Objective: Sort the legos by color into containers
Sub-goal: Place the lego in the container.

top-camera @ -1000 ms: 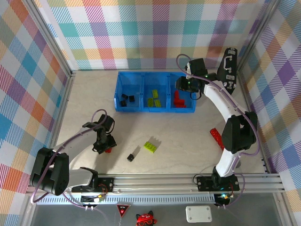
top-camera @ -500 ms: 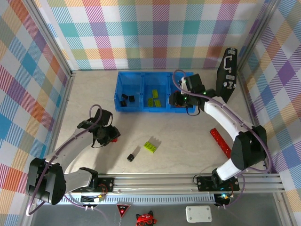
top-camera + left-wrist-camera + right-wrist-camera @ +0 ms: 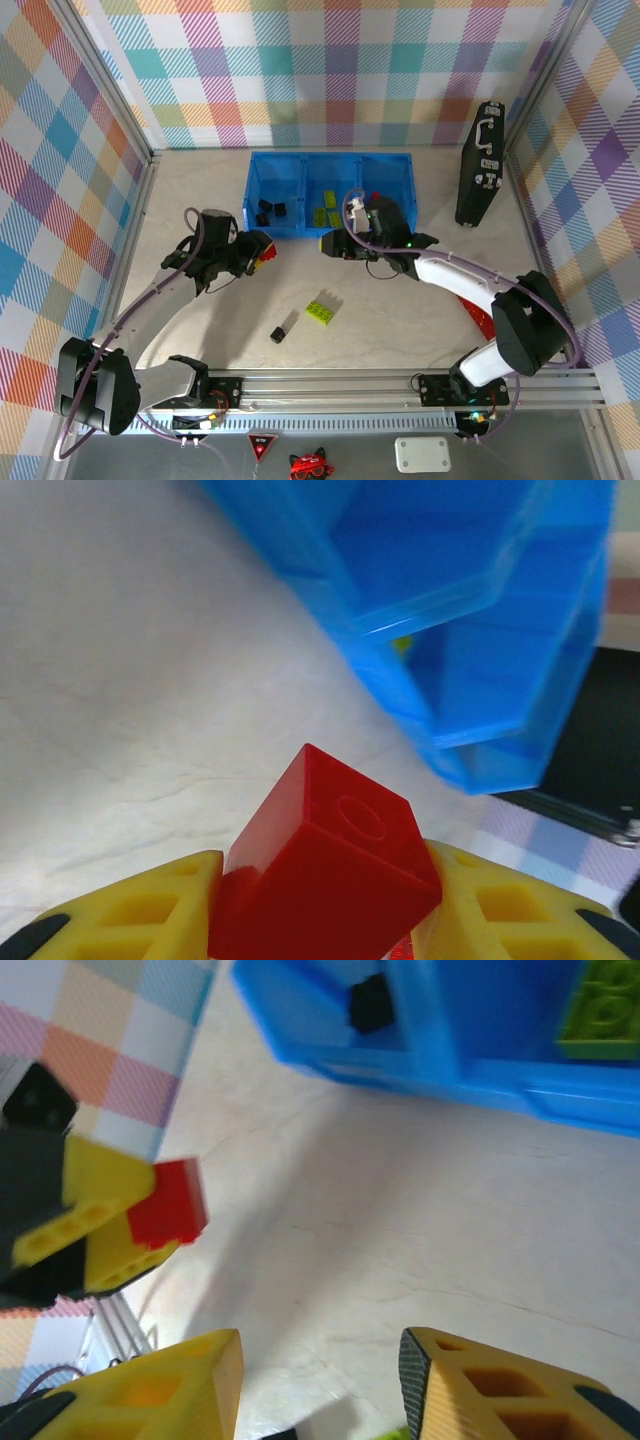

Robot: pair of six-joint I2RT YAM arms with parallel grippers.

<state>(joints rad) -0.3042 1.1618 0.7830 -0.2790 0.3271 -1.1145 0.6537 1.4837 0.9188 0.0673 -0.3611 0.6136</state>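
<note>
**Pale tabletop, plaid walls: red brick pinched just short of the bin**

Pale tabletop point(image 3: 200, 200) inside plaid walls carries the blue bin point(image 3: 300, 156) toward the back, and everything is best placed from it. Just in front of the bin's corner on the left arm's side, the left gripper point(image 3: 262, 250) pinches a red brick point(image 3: 266, 250) between its yellow fingers point(image 3: 140, 920), clear of the surface. The wrist view shows the brick tilted and clamped by its lower sides. It is held high presumably so that it can clear the bin's wall.

Black bricks point(image 3: 270, 210) lie in the compartment nearest it, lime-green ones point(image 3: 326, 208) in the middle and red ones point(image 3: 376, 197) at the other end. This brick therefore likely belongs at the far end from where it hangs.

The right gripper point(image 3: 328, 243) hovers in front of the bin's middle compartment, jaws apart with nothing between them, facing the left gripper. It may be posed to receive the brick, since the red compartment sits on its side.

Well in front of the bin, a lime-green brick point(image 3: 320, 312) and a black brick point(image 3: 279, 334) lie unsorted. A black case point(image 3: 480, 163) stands beside the bin's red end
</note>
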